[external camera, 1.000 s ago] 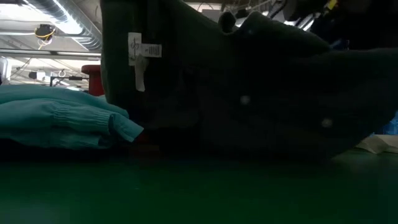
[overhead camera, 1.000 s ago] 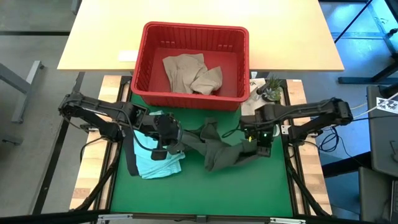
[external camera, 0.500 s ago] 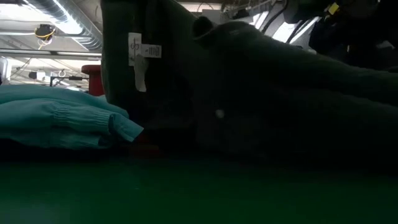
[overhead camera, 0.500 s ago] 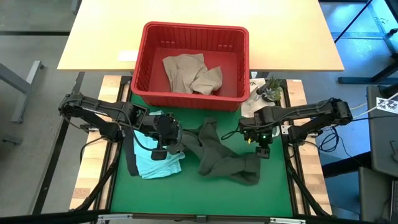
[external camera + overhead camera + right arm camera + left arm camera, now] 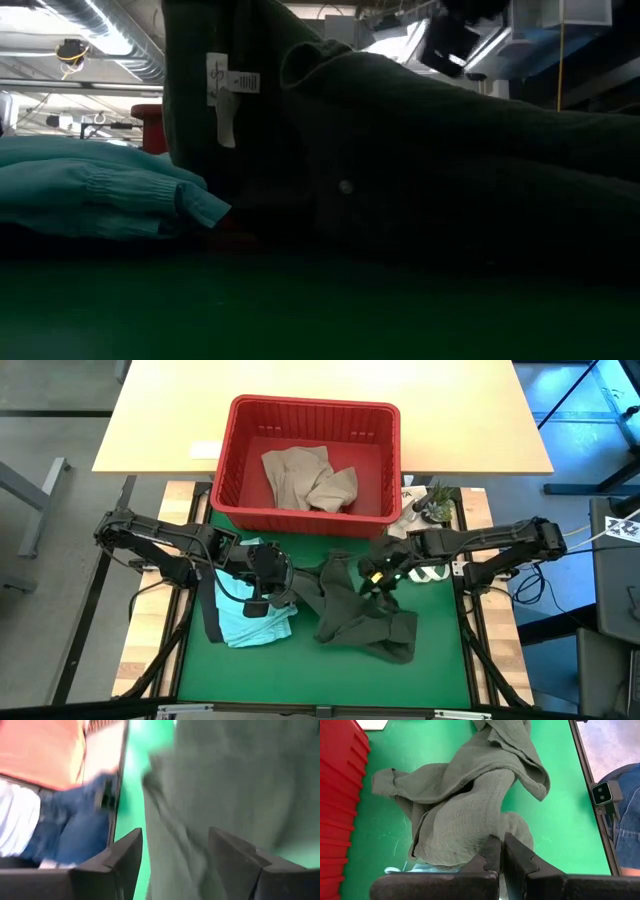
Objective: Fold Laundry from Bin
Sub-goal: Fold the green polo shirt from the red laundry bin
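At centre frame of the high view the olive garment (image 5: pixel 355 615) lies crumpled on the green counter (image 5: pixel 440 660), the teal garment (image 5: pixel 250 622) folded at its left, beige garment (image 5: pixel 310 478) left in the bin (image 5: pixel 312 408); right claw (image 5: pixel 377 575) spread wide, empty; left claw (image 5: pixel 268 598) pinched shut; only the low view shows the tag (image 5: pixel 222 90)

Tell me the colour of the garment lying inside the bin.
Beige-tan garment, clearest in the high view, inside the red bin.

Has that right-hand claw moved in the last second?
Yes. In the high view the right gripper has let go and swung left, from near the mat's right edge to over the olive garment, below the red bin.
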Robot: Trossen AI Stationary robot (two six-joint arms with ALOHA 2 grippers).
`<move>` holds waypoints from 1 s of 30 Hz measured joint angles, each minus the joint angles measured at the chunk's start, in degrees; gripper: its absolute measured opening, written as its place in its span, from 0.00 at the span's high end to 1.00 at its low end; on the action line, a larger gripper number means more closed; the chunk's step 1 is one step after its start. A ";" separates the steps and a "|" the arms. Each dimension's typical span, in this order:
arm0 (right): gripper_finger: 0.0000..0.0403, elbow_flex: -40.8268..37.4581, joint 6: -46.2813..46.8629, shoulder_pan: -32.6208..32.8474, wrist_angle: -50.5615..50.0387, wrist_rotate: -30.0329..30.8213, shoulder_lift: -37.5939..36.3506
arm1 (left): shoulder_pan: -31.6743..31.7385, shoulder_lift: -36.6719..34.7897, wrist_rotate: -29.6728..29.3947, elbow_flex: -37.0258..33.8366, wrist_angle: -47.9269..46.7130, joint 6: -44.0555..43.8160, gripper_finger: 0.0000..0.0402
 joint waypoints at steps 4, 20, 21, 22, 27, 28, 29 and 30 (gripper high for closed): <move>0.44 0.03 0.36 4.24 8.36 7.72 1.28 | 0.00 0.00 0.00 0.00 0.02 -0.01 1.00; 0.44 -0.02 36.33 18.44 25.01 30.39 12.13 | 0.00 -0.04 0.00 0.00 1.09 -0.02 1.00; 0.44 -0.02 37.61 19.01 26.14 30.43 12.85 | 0.00 -0.04 0.00 0.00 1.22 -0.01 1.00; 0.44 -0.02 38.74 19.47 27.59 30.86 13.66 | 0.00 -0.04 0.00 0.00 1.29 -0.01 1.00; 0.44 -0.02 43.61 20.52 29.89 35.98 16.97 | 0.00 -0.04 0.00 0.00 1.73 0.00 0.99; 0.44 -0.02 44.59 20.50 29.67 36.36 17.55 | 0.00 -0.04 0.00 0.00 1.78 0.00 0.99; 0.44 -0.03 45.31 20.45 29.52 36.33 18.28 | 0.00 -0.04 0.00 0.00 1.95 0.00 0.99; 0.44 -0.04 45.67 20.30 30.18 36.36 19.05 | 0.00 -0.04 0.00 0.00 2.06 0.02 0.98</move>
